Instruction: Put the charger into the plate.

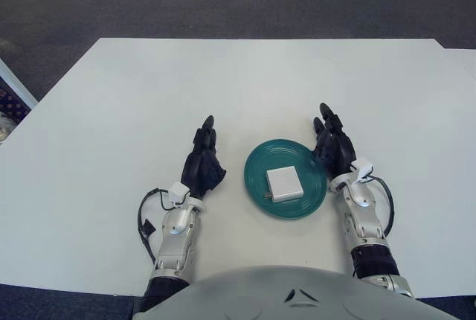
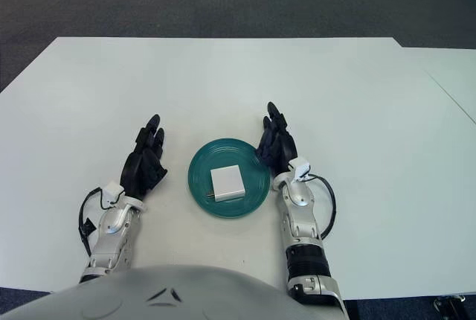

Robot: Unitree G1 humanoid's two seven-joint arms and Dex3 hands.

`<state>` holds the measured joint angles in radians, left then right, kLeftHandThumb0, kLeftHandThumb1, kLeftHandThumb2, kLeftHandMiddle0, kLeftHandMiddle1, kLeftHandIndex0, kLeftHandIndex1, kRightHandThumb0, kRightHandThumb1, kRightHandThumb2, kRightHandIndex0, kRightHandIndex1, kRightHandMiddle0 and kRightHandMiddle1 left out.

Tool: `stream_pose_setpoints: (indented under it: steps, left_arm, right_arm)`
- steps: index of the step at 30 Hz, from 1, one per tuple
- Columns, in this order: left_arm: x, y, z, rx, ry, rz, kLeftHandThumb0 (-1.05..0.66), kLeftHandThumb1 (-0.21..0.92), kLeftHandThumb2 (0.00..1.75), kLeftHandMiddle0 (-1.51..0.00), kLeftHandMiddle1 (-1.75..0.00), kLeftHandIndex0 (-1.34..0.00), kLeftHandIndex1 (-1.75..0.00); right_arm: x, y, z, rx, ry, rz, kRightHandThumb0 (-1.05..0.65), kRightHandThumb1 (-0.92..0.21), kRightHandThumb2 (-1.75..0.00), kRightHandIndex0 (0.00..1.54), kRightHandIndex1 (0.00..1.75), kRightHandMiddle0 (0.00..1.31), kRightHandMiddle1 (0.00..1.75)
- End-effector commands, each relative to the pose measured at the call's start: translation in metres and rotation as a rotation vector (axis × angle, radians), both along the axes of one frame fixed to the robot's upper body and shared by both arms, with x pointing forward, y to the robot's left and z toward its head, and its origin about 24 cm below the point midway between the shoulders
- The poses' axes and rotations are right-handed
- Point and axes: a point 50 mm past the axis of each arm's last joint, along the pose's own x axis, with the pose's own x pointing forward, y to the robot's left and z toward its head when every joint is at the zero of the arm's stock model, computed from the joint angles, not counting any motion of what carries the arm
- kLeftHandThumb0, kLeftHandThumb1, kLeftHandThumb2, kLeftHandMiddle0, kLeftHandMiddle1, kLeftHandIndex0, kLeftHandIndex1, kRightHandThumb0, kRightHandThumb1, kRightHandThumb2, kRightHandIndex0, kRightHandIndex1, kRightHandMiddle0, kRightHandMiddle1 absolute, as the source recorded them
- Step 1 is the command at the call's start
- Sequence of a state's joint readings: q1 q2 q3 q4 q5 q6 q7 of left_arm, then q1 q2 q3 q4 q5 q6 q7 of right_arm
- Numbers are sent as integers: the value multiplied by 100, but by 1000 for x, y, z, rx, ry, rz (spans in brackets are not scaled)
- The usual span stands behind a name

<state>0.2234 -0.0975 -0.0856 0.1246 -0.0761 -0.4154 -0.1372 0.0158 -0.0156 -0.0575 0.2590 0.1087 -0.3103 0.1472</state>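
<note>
With the flat white square charger (image 1: 285, 184) lying in the round teal plate (image 1: 256, 167) near the white table's (image 1: 111, 112) front edge, both empty-fingered hands, right hand (image 1: 334, 150) and left hand (image 1: 203, 165), could nudge the plate if withdrawn carelessly.

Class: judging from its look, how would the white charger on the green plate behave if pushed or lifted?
The charger looks like a flat, boxy block, so probably rigid and unlikely to roll or tip. Its smooth faces might slide across the glossy plate. It is compact, so likely light.

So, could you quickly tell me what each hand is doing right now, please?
Left hand: open, holding nothing, left of the plate.
Right hand: open, holding nothing, at the plate's right edge.
</note>
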Motion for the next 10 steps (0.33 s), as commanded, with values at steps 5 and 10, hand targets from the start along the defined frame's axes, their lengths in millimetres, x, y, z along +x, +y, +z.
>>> stream_pose_setpoints:
  steps: [5,10]
  left_arm:
    - [-12,-3,-13,8,63,46,-97,92,110,-1,0,0,-12]
    - [-12,-3,-17,-30,88,67,-97,92,109,0,0,0,-8]
  right_arm:
    - [-12,-13,-20,-14,107,-33,-88,-92,-98,6,0,0,11]
    - [-12,-16,-23,-14,120,-46,-88,-92,-99,6,0,0,11]
